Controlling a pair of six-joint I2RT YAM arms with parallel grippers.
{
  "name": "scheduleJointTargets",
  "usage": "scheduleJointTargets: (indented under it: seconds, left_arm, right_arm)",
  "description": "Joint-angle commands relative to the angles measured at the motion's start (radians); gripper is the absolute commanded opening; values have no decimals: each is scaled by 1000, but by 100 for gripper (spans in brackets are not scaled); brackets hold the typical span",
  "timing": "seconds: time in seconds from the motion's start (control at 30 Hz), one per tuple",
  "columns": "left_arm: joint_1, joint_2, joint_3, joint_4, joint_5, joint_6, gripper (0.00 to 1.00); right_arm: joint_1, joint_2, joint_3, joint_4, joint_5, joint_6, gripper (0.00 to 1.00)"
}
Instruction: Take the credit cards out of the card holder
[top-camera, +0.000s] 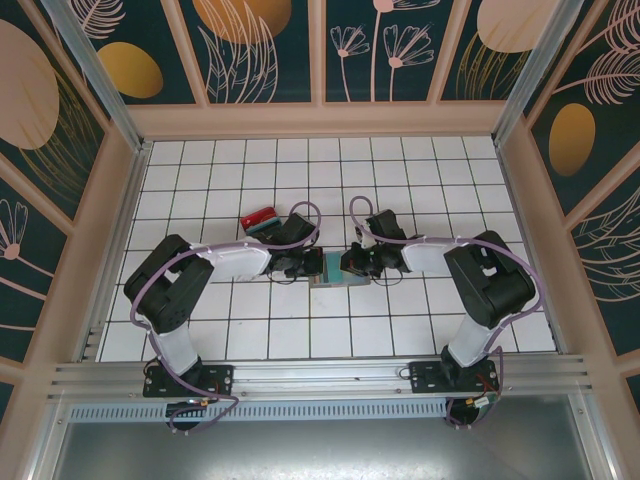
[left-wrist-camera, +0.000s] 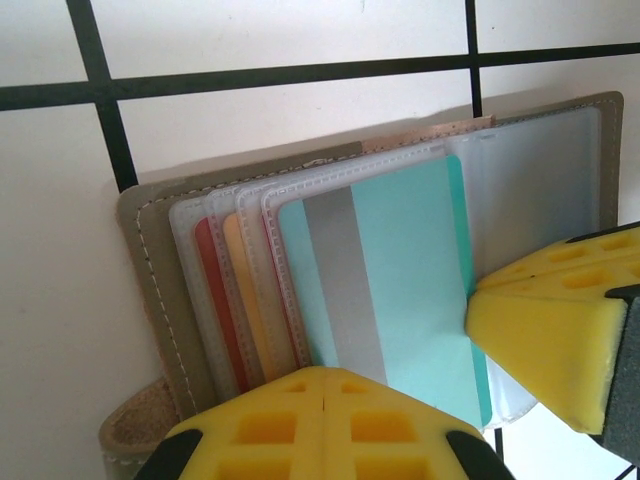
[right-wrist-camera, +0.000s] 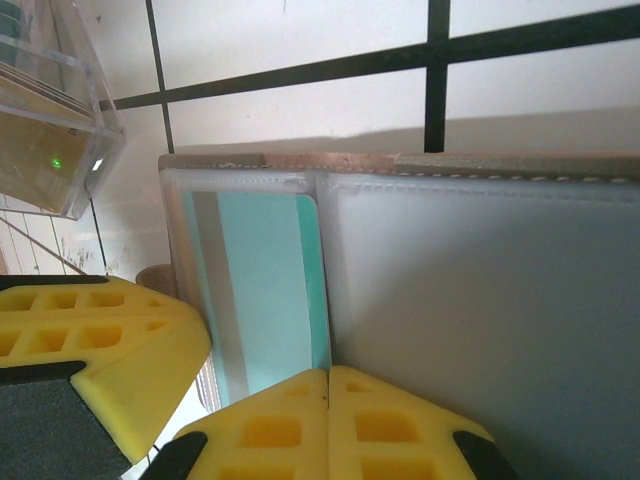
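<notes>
The card holder (left-wrist-camera: 150, 270) is seen lying open and flat on the table (top-camera: 250, 170), at the middle of the top view, between the two wrists. Frosted sleeves are fanned across its left panel. A teal card (left-wrist-camera: 410, 270) with a grey stripe is held in the topmost sleeve. The edges of a yellow-orange card (left-wrist-camera: 245, 290) and a red card (left-wrist-camera: 212, 290) are seen in the sleeves beneath it. The other panel is covered by a plain frosted sleeve.

The left gripper (left-wrist-camera: 325, 385) is set over the near edge of the fanned sleeves, its yellow pads pressed together. The right gripper (right-wrist-camera: 328, 385) is set over the fold where the two panels meet, its pads likewise closed. Whether a sleeve edge is pinched by either cannot be told.

A small red object (top-camera: 258, 218) is seen just beyond the left wrist.

The table is laid with white square tiles divided by dark lines. It is enclosed by peach-framed walls (top-camera: 270, 50) of dark teal panels, drawn with pale leaves and flowers and orange ovals. An aluminium rail (top-camera: 320, 375) is fixed along the near edge.
</notes>
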Motion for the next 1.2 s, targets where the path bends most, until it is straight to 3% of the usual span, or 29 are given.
scheduleJointTargets:
  seconds: [0.0, 0.83, 1.17]
  left_arm:
    - [0, 61, -3, -89, -67, 12, 0]
    - [-1, 66, -8, -114, -86, 12, 0]
    - [-1, 63, -8, -119, -91, 17, 0]
  right_arm:
    - [-12, -21, -22, -4, 18, -11, 0]
    - [-75, -80, -75, -34, 32, -36, 0]
    - [-175, -172, -114, -107, 10, -117, 0]
